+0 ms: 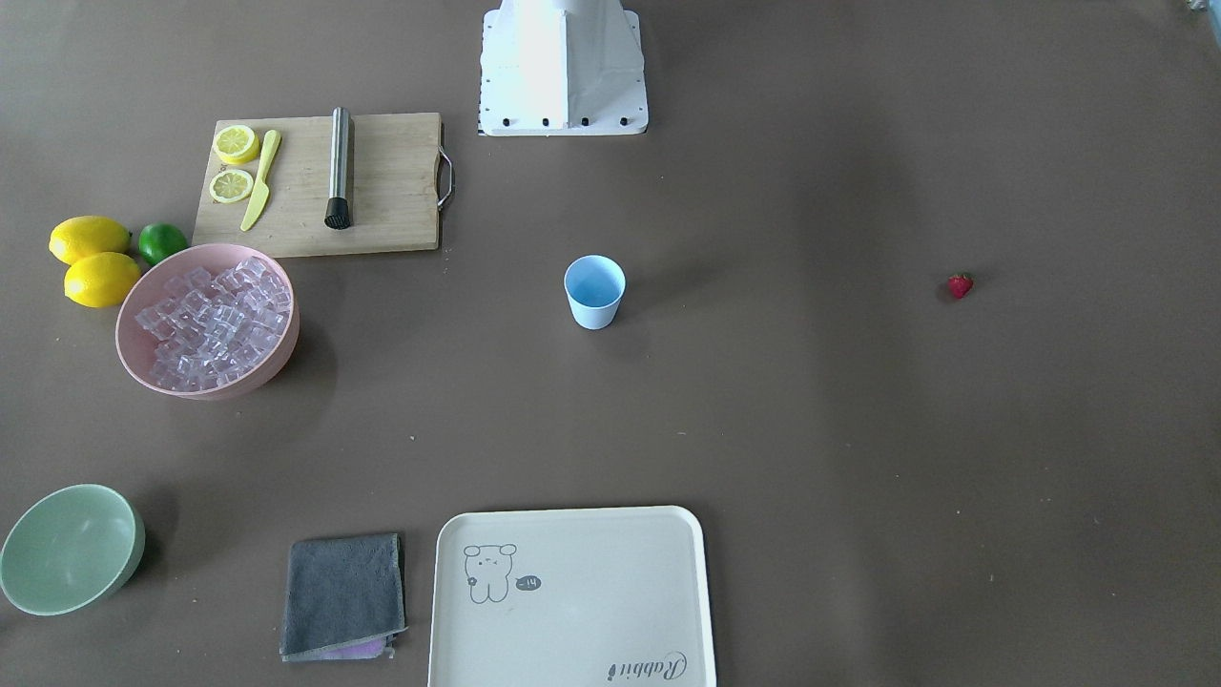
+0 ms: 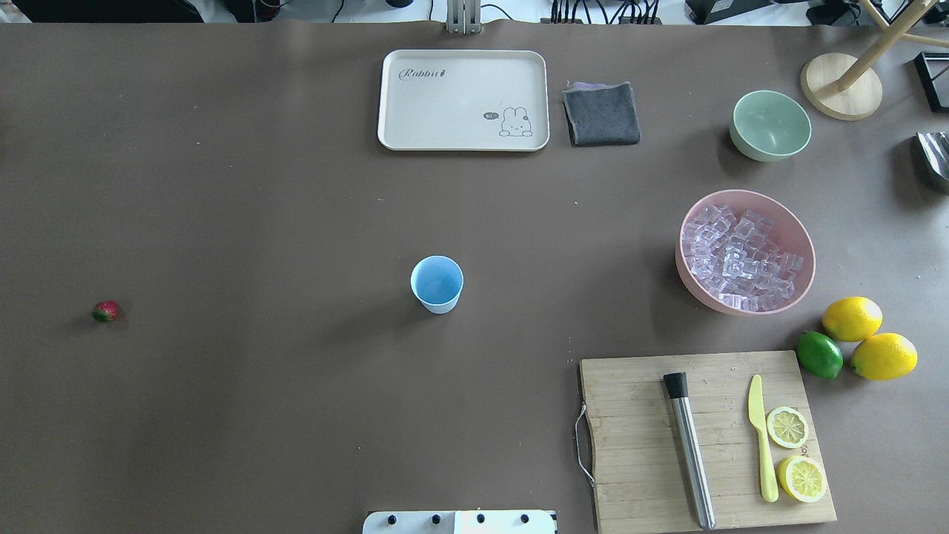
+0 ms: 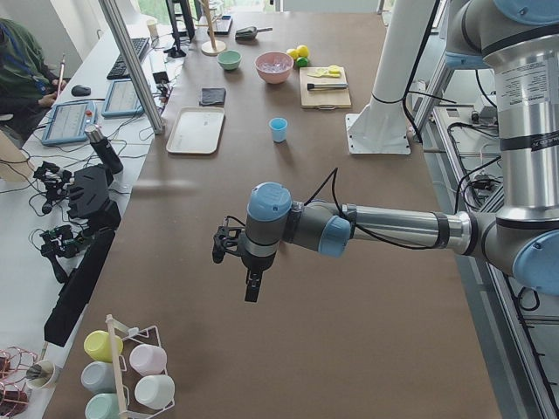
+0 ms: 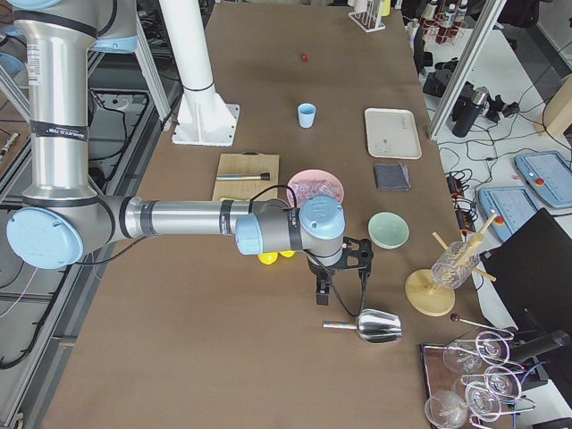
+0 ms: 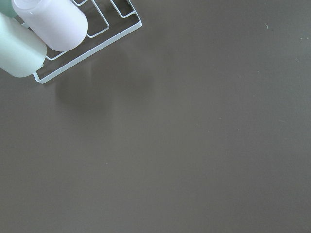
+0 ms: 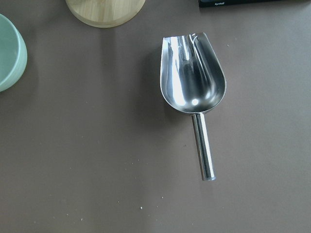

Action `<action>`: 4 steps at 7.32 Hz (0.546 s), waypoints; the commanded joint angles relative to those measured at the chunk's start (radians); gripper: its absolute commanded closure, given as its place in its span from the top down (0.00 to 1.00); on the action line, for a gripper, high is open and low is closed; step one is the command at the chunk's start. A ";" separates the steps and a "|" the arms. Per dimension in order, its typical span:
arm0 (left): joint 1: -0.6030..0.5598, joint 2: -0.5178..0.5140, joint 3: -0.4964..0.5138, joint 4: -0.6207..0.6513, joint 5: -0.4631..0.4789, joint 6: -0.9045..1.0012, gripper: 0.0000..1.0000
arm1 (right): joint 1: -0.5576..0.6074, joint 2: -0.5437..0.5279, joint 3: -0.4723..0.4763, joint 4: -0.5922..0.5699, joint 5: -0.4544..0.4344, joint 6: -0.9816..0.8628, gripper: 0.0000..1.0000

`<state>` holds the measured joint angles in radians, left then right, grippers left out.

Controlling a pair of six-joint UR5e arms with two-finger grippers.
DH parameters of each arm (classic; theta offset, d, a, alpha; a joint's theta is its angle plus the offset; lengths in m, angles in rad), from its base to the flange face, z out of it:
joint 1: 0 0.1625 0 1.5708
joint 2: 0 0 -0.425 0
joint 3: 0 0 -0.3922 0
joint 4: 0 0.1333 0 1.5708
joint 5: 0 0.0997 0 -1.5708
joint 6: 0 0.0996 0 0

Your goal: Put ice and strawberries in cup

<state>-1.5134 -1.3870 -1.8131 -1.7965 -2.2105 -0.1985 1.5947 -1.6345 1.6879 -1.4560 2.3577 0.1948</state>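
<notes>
Grippers: the left gripper (image 3: 251, 284) hangs above bare table far out on the cup's (image 2: 437, 283) left side. The right gripper (image 4: 323, 290) hangs just as far out on the cup's right side, above a metal scoop (image 6: 192, 80) that lies flat. From where I stand I cannot tell whether either one is open or closed.
Done: nothing that I can see. The cup stands upright and looks empty.
Left, ice: all the ice (image 2: 741, 256) is heaped in the pink bowl (image 2: 691, 284), well to the right of the cup. The scoop seems the likely tool for it and is not yet picked up.
Left, strawberry: the strawberry (image 2: 105, 311) lies alone, well to the left of the cup.
Progress: at the very start, I'd say. Both ingredients have yet to go in.
Table: the table (image 2: 259, 222) has a plain, matte brown cover. On it a cream tray (image 2: 415, 104) sits beyond the cup, and a cutting board (image 2: 637, 445) sits nearer the robot, to the cup's right.
Room: a lab, with benches of tablets and cables along the table's far side from the robot.
</notes>
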 commanded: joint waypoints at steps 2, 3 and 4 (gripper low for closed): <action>-0.001 -0.003 0.008 -0.006 -0.002 -0.001 0.98 | 0.002 -0.027 0.027 0.000 -0.003 0.001 1.00; -0.001 0.002 0.006 -0.006 0.000 -0.001 0.98 | 0.002 -0.031 0.026 0.000 -0.002 0.002 1.00; 0.001 -0.004 0.009 -0.004 0.000 -0.001 0.98 | 0.001 -0.030 0.021 0.000 0.001 0.002 1.00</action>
<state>-1.5134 -1.3892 -1.8039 -1.8017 -2.2108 -0.1992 1.5967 -1.6630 1.7120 -1.4558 2.3564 0.1962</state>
